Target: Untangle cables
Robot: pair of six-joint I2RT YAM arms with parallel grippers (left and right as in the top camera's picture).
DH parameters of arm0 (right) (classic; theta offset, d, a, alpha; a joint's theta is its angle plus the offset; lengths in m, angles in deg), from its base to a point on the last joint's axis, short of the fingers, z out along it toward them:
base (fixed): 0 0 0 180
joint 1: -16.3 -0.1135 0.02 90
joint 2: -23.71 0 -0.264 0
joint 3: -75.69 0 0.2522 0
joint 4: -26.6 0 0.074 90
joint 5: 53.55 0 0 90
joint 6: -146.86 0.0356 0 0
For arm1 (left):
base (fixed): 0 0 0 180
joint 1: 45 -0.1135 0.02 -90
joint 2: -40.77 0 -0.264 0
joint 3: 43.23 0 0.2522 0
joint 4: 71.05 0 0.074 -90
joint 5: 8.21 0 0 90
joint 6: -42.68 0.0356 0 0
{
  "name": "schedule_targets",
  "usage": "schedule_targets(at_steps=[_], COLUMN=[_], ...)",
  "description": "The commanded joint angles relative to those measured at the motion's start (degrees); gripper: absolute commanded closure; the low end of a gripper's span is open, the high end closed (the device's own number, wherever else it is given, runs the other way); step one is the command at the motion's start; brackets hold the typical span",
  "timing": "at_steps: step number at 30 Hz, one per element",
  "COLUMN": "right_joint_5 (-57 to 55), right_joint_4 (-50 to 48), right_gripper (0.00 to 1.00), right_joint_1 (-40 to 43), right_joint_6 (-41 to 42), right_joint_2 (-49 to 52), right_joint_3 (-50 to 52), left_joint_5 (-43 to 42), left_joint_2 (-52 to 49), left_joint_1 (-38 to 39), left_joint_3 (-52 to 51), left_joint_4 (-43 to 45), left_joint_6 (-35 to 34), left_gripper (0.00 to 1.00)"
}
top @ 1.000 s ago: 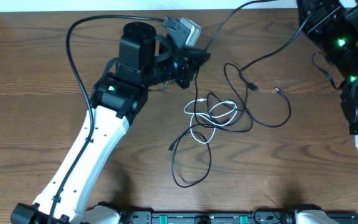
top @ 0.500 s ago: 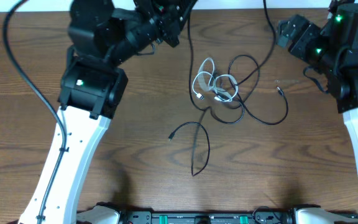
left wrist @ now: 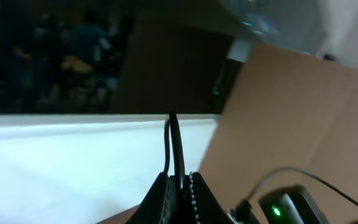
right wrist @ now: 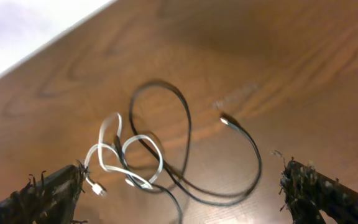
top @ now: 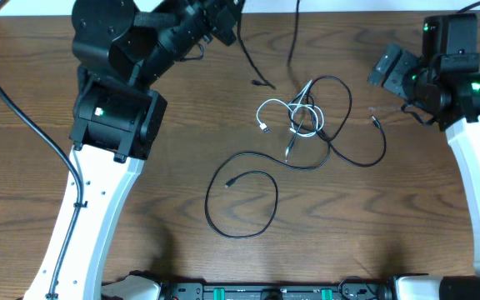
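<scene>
left gripper (left wrist: 179,183), clamped on a black cable (left wrist: 174,146), lifts it over the worktop's (top: 373,217) back edge. right gripper (right wrist: 179,193) hangs apart. white cable (top: 273,102) and long black cable (top: 275,200) lie knotted mid-worktop. next, probably: grip the white, draw it free.

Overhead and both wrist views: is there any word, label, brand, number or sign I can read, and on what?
None readable: no text on the table, the cables, the left arm or the right arm. The left wrist view is too dark and blurred to tell.
</scene>
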Motion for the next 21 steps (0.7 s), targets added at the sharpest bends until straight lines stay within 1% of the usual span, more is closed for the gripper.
schedule_targets(at_steps=[1, 6, 8, 10, 12, 15, 18, 21], right_joint_5=[1.8, 4.0, 5.2, 6.8, 7.8, 7.7, 7.7, 7.7], right_joint_4=[1.3, 2.5, 2.7, 2.8, 2.8, 2.8, 2.6, 2.7], right_gripper=[0.01, 0.01, 0.01, 0.01, 0.01, 0.01, 0.01, 0.01], right_joint_1=[-0.1, -0.1, -0.1, -0.1, -0.2, -0.7, -1.0, -1.3], right_joint_6=[-0.7, -0.7, -0.7, -0.7, -0.7, -0.7, -0.7, -0.7], right_joint_2=[1.4, 1.8, 1.8, 1.8, 1.8, 1.8, 1.8, 1.8], right_joint_3=[-0.4, -0.4, -0.3, -0.3, -0.3, -0.3, -0.3, -0.3], left_joint_5=[9.6, 18.5, 23.5, 26.3, 26.5, 26.5, 26.4, 26.5], left_joint_2=[0.1, -0.5, -1.1, -1.7, -2.6, -4.2, -6.0, -7.9], left_joint_1=[-0.2, -0.2, -0.2, -0.7, -1.7, -3.4, -4.7, -5.6], left_joint_3=[1.1, 1.1, 1.1, 1.1, 1.1, 1.1, 1.1, 1.1], left_joint_4=[-0.8, -1.5, -1.1, 0.4, 3.1, 7.8, 14.3, 21.1], left_joint_6=[-1.8, -2.2, -4.5, -5.5, -6.3, -10.8, -15.5, -18.4], left_gripper=[0.92, 0.92, 0.93, 0.93, 0.92, 0.93, 0.93, 0.93])
